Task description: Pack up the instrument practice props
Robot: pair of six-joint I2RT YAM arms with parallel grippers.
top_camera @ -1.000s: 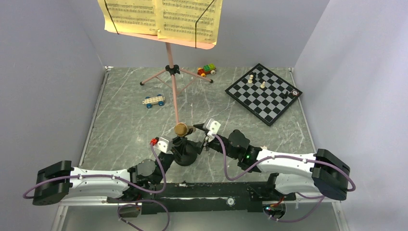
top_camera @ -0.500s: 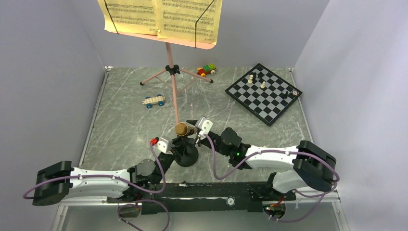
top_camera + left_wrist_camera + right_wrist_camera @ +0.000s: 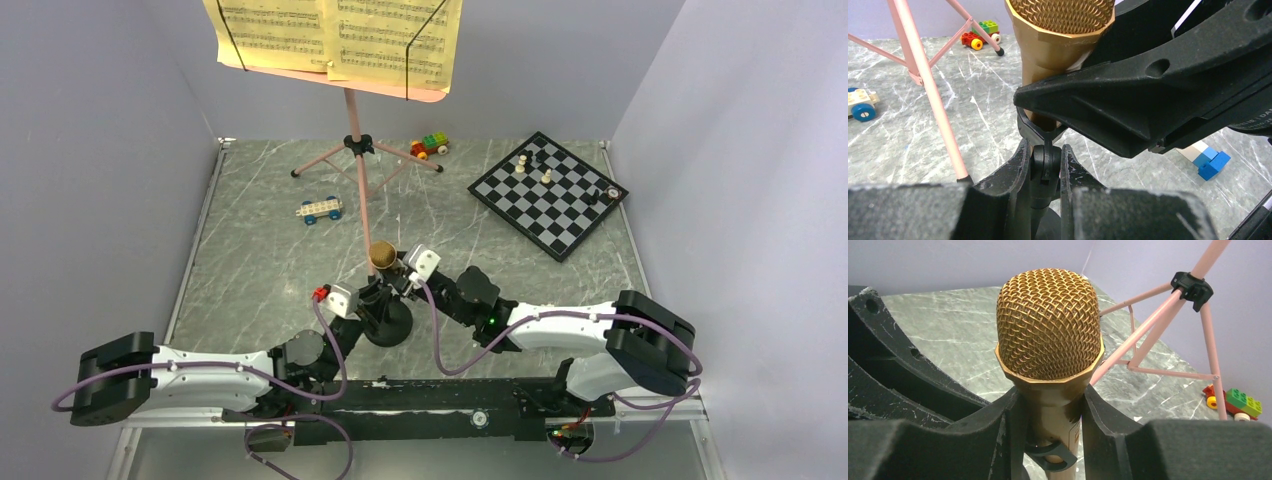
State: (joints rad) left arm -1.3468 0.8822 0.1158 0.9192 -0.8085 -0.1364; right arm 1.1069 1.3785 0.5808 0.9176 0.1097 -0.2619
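The counter (image 3: 250,270) carries all the props, so in my judgement the packing is only at its start. The pink music stand (image 3: 363,195) is upright on its three legs, far ahead of both my grippers. The yellow sheet-music pages (image 3: 340,35) rest open at its top, high beyond them. Nothing there is folded or removed. The black mic stand (image 3: 386,322) is directly under my grippers. My left gripper (image 3: 1046,167) is clenched on its thin stem, just below the clip (image 3: 1050,452). The gold-brown microphone (image 3: 1048,325) sits upright in that clip. My right gripper (image 3: 1050,425) is grasping its body, one finger on each side, under the mesh head. I think what is left is to lift out the microphone, then pack the mic stand, the pages and the music stand.
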